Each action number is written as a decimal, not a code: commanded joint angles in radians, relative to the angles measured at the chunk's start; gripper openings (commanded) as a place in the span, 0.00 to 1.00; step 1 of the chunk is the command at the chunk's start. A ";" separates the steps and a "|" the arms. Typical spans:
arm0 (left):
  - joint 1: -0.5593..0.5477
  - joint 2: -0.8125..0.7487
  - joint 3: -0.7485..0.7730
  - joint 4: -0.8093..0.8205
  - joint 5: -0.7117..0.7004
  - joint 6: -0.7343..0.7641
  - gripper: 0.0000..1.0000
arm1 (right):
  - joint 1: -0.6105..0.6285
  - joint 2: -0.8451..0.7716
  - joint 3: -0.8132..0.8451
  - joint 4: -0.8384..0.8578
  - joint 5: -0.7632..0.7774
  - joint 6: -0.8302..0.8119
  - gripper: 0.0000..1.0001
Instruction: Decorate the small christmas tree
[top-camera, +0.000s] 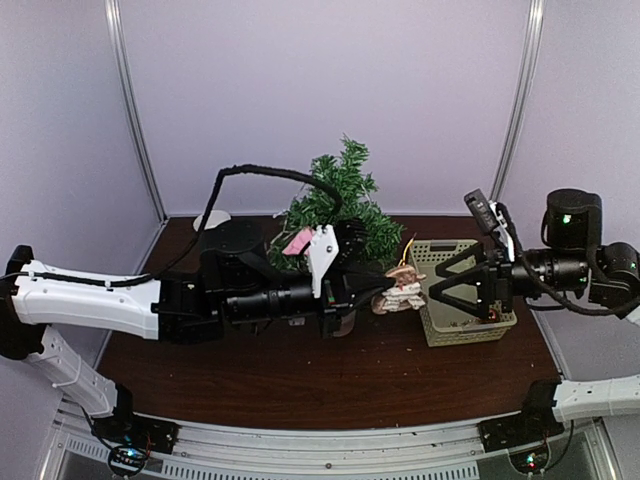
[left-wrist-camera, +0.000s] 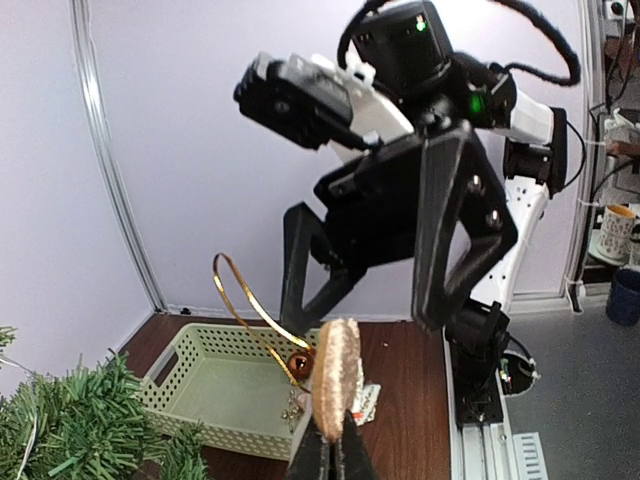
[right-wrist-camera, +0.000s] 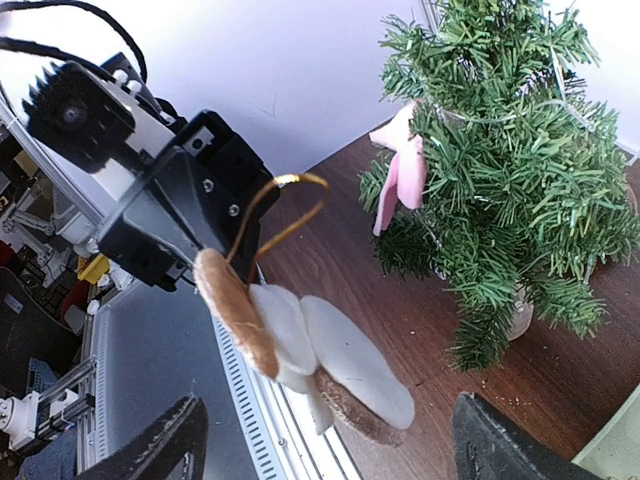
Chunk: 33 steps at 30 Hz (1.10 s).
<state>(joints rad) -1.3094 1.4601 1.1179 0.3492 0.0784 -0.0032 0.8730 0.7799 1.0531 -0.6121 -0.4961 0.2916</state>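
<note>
One small christmas tree (top-camera: 350, 180), dark green bristly branches, pink ornament (top-camera: 297, 241) on it

Bright, even diffuse light — faint shadows only; overhead view soft, low-detail; wrist views bowed at edges.

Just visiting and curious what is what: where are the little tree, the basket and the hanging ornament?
small christmas tree (top-camera: 352, 175), top view, upper branches.
basket (left-wrist-camera: 215, 418), left wrist view, near wall.
ornament (right-wrist-camera: 340, 360), right wrist view, white body.
</note>
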 joint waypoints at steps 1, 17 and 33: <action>0.001 -0.004 -0.015 0.156 -0.012 -0.072 0.00 | 0.010 0.019 -0.019 0.109 -0.023 -0.041 0.87; 0.002 0.023 -0.025 0.219 -0.008 -0.103 0.00 | 0.082 0.115 0.005 0.218 -0.085 -0.095 0.41; 0.027 -0.099 -0.073 0.034 -0.108 -0.078 0.52 | 0.086 0.098 0.133 -0.186 0.190 -0.254 0.00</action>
<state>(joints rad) -1.3056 1.4414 1.0607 0.4473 0.0120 -0.0841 0.9562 0.8948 1.1347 -0.6071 -0.4103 0.1265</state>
